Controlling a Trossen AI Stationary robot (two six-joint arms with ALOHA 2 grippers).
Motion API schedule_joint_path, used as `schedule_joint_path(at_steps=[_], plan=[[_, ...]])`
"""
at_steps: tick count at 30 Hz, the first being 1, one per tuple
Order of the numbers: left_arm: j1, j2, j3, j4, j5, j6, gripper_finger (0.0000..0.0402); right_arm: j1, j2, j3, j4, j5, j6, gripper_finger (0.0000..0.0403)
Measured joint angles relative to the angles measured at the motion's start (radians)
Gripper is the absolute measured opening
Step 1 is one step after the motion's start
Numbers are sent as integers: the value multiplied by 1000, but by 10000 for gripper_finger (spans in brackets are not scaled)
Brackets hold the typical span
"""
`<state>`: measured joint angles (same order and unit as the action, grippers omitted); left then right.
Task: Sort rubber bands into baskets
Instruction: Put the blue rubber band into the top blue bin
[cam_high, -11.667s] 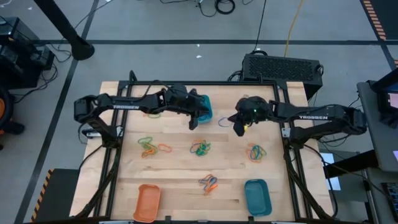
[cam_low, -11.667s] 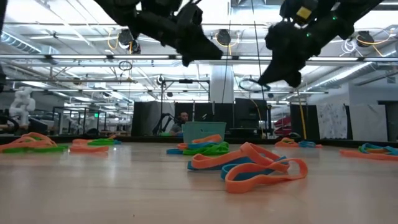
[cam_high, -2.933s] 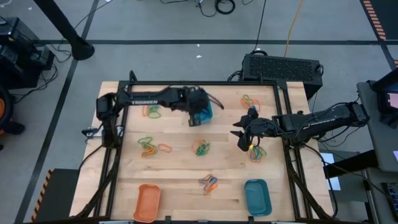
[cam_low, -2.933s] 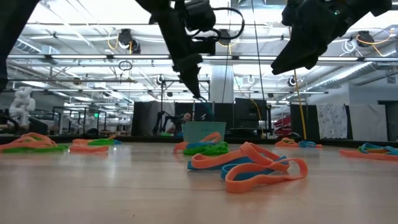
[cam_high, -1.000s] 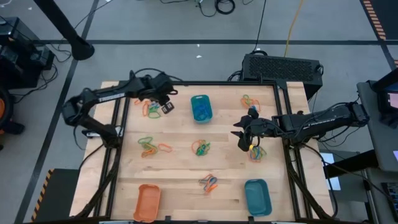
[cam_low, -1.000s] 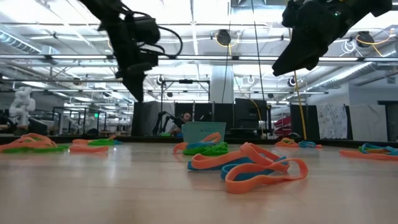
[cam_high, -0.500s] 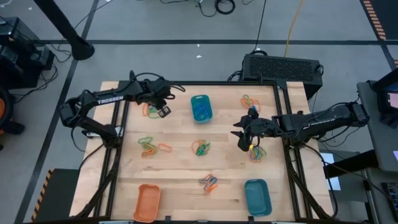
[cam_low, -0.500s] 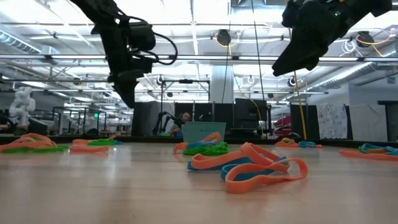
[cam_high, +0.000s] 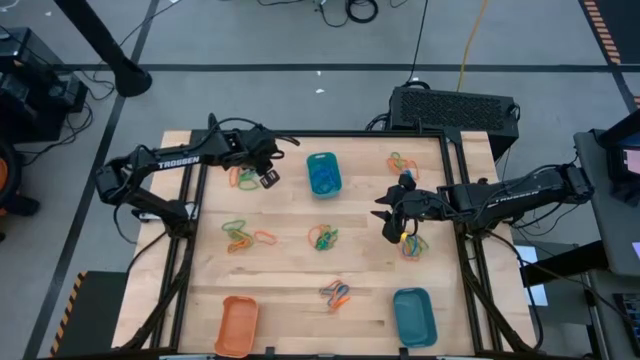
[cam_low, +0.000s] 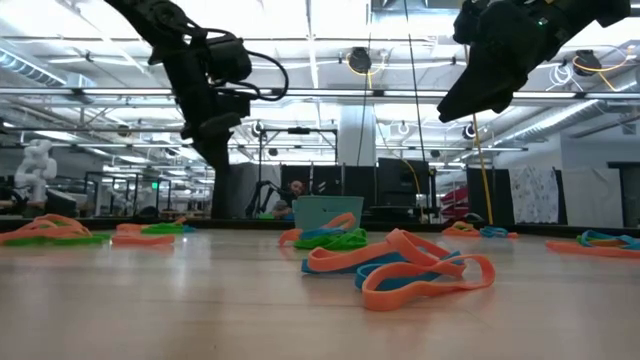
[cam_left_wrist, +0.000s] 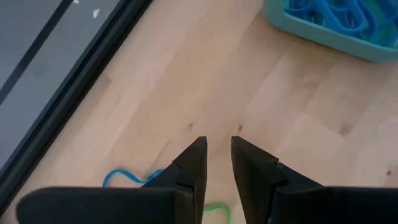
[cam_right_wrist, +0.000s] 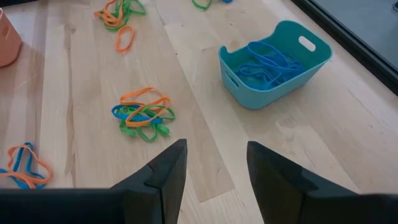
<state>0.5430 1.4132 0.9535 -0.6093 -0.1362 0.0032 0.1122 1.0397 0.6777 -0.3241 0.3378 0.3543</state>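
Note:
Rubber bands in orange, blue and green lie in small piles on the wooden table: far left (cam_high: 245, 179), left middle (cam_high: 238, 236), centre (cam_high: 323, 238), near centre (cam_high: 336, 293), right (cam_high: 412, 245) and far right (cam_high: 401, 162). A teal basket (cam_high: 323, 173) at the far middle holds blue bands. An orange basket (cam_high: 237, 325) and a second teal basket (cam_high: 413, 315) stand at the near edge. My left gripper (cam_high: 268, 181) hovers over the far-left pile, tilted down, narrowly open and empty (cam_left_wrist: 217, 152). My right gripper (cam_high: 386, 222) hangs open and empty above the table's right half.
Black frame rails run along the table's left, right and far edges (cam_high: 190, 200). A black box (cam_high: 455, 108) and cables sit behind the far edge. Bare wood lies between the piles.
My left gripper has moved well sideways and down toward the far-left pile of rubber bands. Its finger gap is unchanged.

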Motion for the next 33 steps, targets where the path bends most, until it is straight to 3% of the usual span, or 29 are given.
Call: schedule_joint_path(at_steps=[33], plan=[[29, 0, -99, -54, -39, -119, 81, 0, 0, 0, 1, 0, 0, 160]])
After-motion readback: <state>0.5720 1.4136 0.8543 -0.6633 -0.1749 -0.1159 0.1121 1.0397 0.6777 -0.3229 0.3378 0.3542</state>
